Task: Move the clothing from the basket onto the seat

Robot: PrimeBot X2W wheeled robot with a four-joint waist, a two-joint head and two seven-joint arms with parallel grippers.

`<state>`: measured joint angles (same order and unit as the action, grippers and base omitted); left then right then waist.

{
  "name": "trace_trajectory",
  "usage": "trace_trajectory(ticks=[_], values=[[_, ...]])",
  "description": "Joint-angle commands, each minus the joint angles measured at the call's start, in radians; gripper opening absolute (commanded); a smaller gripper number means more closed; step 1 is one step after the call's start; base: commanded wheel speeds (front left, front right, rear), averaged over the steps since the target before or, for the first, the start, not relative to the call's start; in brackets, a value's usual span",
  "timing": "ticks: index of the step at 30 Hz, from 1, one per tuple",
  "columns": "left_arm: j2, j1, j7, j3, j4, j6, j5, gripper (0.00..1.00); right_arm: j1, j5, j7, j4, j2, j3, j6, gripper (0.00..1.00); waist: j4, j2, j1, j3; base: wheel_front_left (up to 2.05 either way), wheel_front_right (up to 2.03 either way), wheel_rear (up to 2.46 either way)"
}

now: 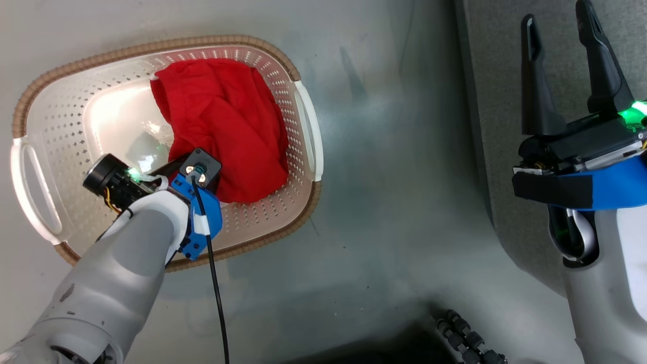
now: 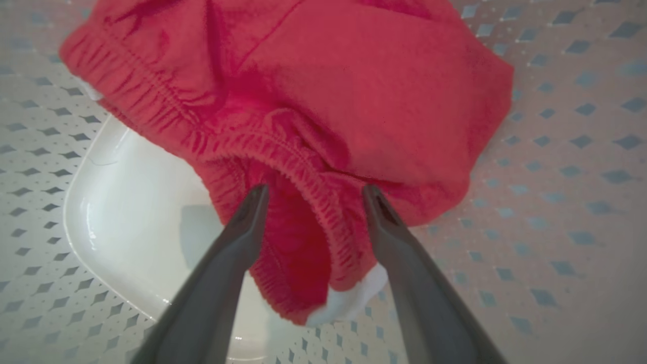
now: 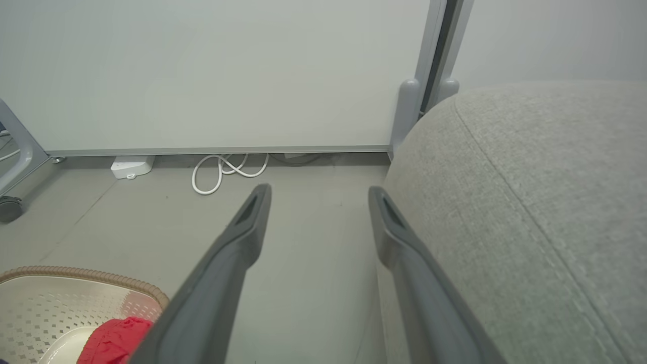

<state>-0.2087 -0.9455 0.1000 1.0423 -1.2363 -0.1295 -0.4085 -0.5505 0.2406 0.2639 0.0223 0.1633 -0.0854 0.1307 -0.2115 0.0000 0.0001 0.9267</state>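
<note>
The red clothing [image 1: 222, 126] lies bunched in the right half of the cream basket [image 1: 202, 40] on the floor. My left arm reaches down into the basket, its wrist [image 1: 199, 172] over the clothing's near edge. In the left wrist view my left gripper [image 2: 313, 189] is open, its fingers on either side of the clothing's [image 2: 354, 101] gathered elastic band; a white edge [image 2: 349, 298] peeks out below. My right gripper [image 1: 556, 15] is open and holds nothing, above the grey seat [image 1: 505, 101]. In the right wrist view, my right gripper [image 3: 318, 192] has the seat [image 3: 530, 202] to its right.
Bare grey floor [image 1: 394, 177] separates basket and seat. A black cable [image 1: 215, 283] hangs from my left wrist. A dark ribbed hose [image 1: 465, 333] lies at the bottom. By the wall panel [image 3: 227, 76] sit a white cable coil [image 3: 222, 169] and an adapter [image 3: 131, 166].
</note>
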Motion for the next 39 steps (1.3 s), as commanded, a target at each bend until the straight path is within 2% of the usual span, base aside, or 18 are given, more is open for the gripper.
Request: trace_trajectory(ticks=[1,12,13,14,15,24,39], values=[[-0.006,-0.017,-0.007,0.005,-0.006,-0.001,-0.006,1.0,-0.019,0.008,0.001,-0.005,0.004,0.0,0.0,1.0,-0.002,0.0,-0.0001,0.018,0.0,0.0,0.0],[0.001,-0.073,-0.032,0.064,-0.017,-0.001,-0.044,1.0,-0.046,0.005,0.001,-0.02,-0.001,0.007,0.0,1.0,-0.006,0.0,-0.0001,0.093,0.0,0.0,0.0],[0.001,-0.075,-0.04,0.072,-0.019,-0.001,-0.046,0.34,-0.045,0.005,0.001,-0.02,-0.002,0.007,0.0,1.0,-0.006,0.0,-0.0001,0.095,0.0,0.0,0.0],[0.0,-0.079,-0.046,0.081,-0.02,-0.001,-0.047,0.08,-0.045,0.004,0.001,-0.02,-0.002,0.007,0.0,1.0,-0.006,0.0,-0.0001,0.096,0.0,0.0,0.0],[-0.001,-0.083,-0.048,0.087,-0.021,-0.001,-0.051,0.0,-0.046,0.003,0.001,-0.019,-0.003,0.006,0.0,1.0,-0.006,0.0,-0.0001,0.098,0.0,0.0,0.0],[0.008,-0.078,-0.04,0.129,0.007,-0.001,-0.119,0.0,-0.04,0.005,0.001,0.0,0.001,0.017,0.0,1.0,0.005,0.0,-0.0001,0.07,0.0,0.0,0.0],[0.092,-0.036,0.124,0.171,0.079,-0.001,-0.245,0.0,0.019,-0.003,0.001,0.03,0.035,0.043,0.0,1.0,0.102,0.0,-0.0001,-0.118,0.0,0.0,0.0]])
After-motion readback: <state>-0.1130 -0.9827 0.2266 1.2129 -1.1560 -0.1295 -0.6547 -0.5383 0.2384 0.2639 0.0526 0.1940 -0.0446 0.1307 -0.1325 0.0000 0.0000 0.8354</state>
